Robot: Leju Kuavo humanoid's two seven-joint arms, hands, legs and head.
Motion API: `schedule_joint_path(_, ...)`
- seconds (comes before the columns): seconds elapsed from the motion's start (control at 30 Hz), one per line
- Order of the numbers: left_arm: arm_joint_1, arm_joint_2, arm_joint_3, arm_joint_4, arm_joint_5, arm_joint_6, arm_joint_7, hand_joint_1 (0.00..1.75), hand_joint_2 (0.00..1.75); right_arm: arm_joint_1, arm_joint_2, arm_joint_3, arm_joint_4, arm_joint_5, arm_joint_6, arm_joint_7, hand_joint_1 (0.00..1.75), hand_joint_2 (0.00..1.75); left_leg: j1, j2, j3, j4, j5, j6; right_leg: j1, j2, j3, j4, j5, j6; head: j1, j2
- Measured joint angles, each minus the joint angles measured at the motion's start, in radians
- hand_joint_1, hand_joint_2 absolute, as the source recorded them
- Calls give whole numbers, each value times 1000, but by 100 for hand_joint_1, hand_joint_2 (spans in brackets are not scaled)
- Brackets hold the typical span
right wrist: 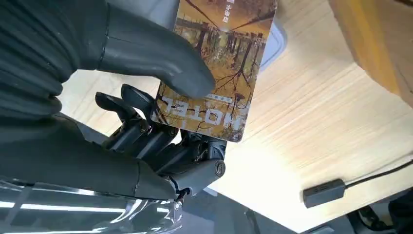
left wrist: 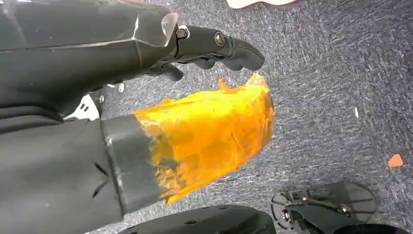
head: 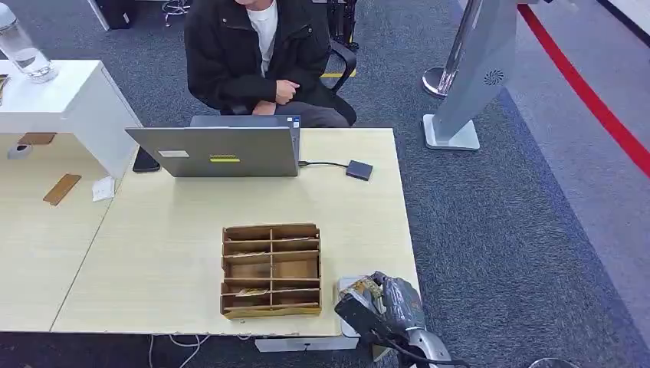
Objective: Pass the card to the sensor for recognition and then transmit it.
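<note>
My right hand (head: 389,303) is at the table's near right corner and holds a card (head: 358,289) just above a white sensor pad (head: 345,282). In the right wrist view the brown and yellow card (right wrist: 219,63), printed MOTEL, is pinched between the thick thumb (right wrist: 156,53) and the dark fingers (right wrist: 146,131). The pad's rounded rim (right wrist: 274,43) shows behind the card. My left hand (left wrist: 160,48) hangs over the carpet, its orange-taped thumb (left wrist: 209,131) apart from the dark fingers (left wrist: 229,46), with nothing in it.
A wooden card organiser (head: 271,270) stands left of my right hand. Behind it are an open laptop (head: 218,151) and a small dark box (head: 359,169) cabled to it. A person (head: 257,54) sits behind the laptop. A grey stand (head: 467,84) rises at the right.
</note>
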Motion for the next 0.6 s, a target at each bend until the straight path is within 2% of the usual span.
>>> schedule_joint_path(0.23, 0, 0, 2, 0, 0, 0, 1, 0, 0, -9, 0, 0, 25, 31, 10, 26, 175, 175, 0, 0, 0, 0, 0, 0, 0, 0, 0, 0, 0, 0, 0, 0)
schedule_joint_path(0.6, 0, 0, 4, 0, 0, 1, 2, 0, 0, -19, 0, 0, 45, 43, 11, 29, 175, 175, 0, 0, 0, 0, 0, 0, 0, 0, 0, 0, 0, 0, 0, 0)
